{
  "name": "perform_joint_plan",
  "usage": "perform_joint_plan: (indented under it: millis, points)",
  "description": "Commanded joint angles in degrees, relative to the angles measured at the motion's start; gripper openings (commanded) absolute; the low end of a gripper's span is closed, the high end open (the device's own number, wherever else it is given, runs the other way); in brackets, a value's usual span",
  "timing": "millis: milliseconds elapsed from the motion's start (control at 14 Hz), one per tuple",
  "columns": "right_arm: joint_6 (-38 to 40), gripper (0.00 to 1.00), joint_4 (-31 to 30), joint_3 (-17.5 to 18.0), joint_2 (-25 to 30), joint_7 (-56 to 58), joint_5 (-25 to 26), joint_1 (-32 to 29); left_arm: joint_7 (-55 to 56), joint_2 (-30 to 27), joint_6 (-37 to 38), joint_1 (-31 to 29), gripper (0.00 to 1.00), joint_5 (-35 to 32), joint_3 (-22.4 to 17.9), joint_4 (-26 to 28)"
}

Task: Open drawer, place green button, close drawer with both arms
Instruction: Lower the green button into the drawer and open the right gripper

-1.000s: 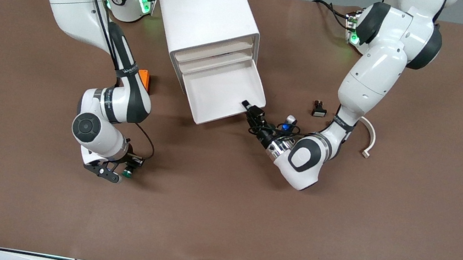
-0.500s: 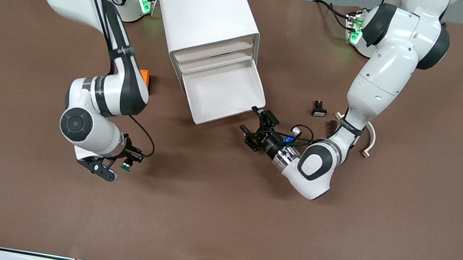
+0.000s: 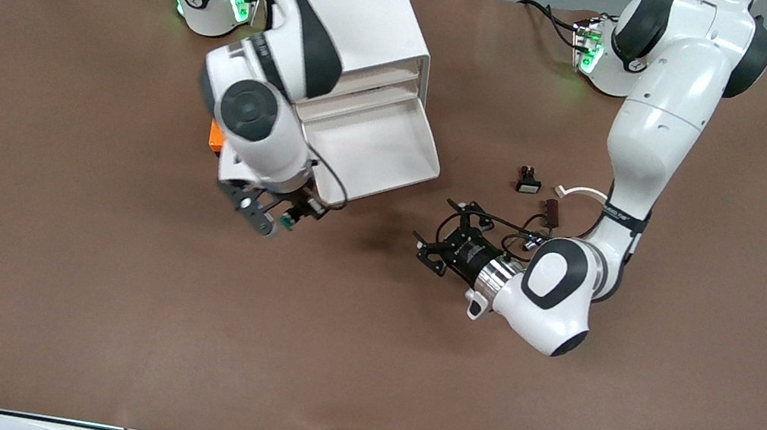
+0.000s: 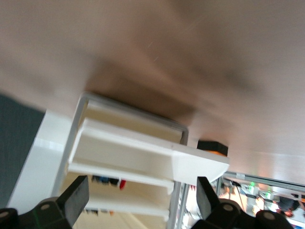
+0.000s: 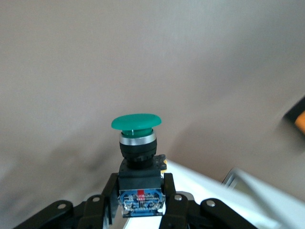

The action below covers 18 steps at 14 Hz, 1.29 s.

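The white cabinet (image 3: 342, 16) has its third drawer (image 3: 371, 144) pulled out; what I see of its tray is bare. My right gripper (image 3: 279, 218) is shut on the button (image 3: 288, 221) and holds it above the table, beside the drawer's front corner at the right arm's end. In the right wrist view the green cap and black body (image 5: 137, 143) sit between the gripper's (image 5: 138, 193) fingers. My left gripper (image 3: 435, 227) is open and empty, well above the table off the drawer's other front corner. The left wrist view shows its gripper (image 4: 140, 202) facing the open drawer (image 4: 143, 152).
An orange box (image 3: 215, 136) lies beside the cabinet, partly hidden by the right arm; it also shows in the left wrist view (image 4: 212, 147). A black button with a white cap (image 3: 528, 182), a small brown piece (image 3: 551, 211) and a white curved piece (image 3: 583, 193) lie near the left arm.
My right gripper has lifted the button off the table and carried it up toward the drawer. My left gripper has let go of the drawer's front corner, opened and drawn back from it.
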<state>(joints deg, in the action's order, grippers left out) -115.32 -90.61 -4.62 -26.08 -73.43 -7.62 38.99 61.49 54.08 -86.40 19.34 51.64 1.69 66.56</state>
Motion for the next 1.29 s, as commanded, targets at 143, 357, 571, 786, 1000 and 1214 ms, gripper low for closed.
perform_joint_plan:
  millis: [143,357,571,786,1000,1214]
  points:
    - [-10.62,0.0,-12.92,-0.65,4.19,-16.97,-0.03,6.79,-8.13,-8.45,-8.5,0.87,0.99,-11.88,-0.9,1.03]
    - [-10.63,0.0,-13.1,-0.65,3.84,-24.11,-0.03,9.95,-8.31,-11.36,-12.99,1.23,0.99,-20.14,-0.37,1.29]
    - [-11.85,0.0,-14.33,-0.65,3.84,-28.51,-0.03,12.68,-8.4,-11.54,-16.16,2.98,0.99,-26.48,-0.28,1.47]
    - [-16.67,0.0,-16.78,-0.65,3.84,-33.26,-0.03,16.01,-7.96,-11.54,-17.92,5.0,0.99,-31.32,-0.28,1.56]
    - [-17.66,0.0,-16.62,-0.57,3.58,-36.6,-0.03,18.04,-7.17,-11.97,-20.29,7.28,0.99,-35.71,-0.28,1.73]
    - [-17.57,0.0,-16.53,-0.57,3.58,-37.92,-0.12,19.01,-6.21,-12.24,-22.32,9.31,0.99,-38.0,-0.54,2.52]
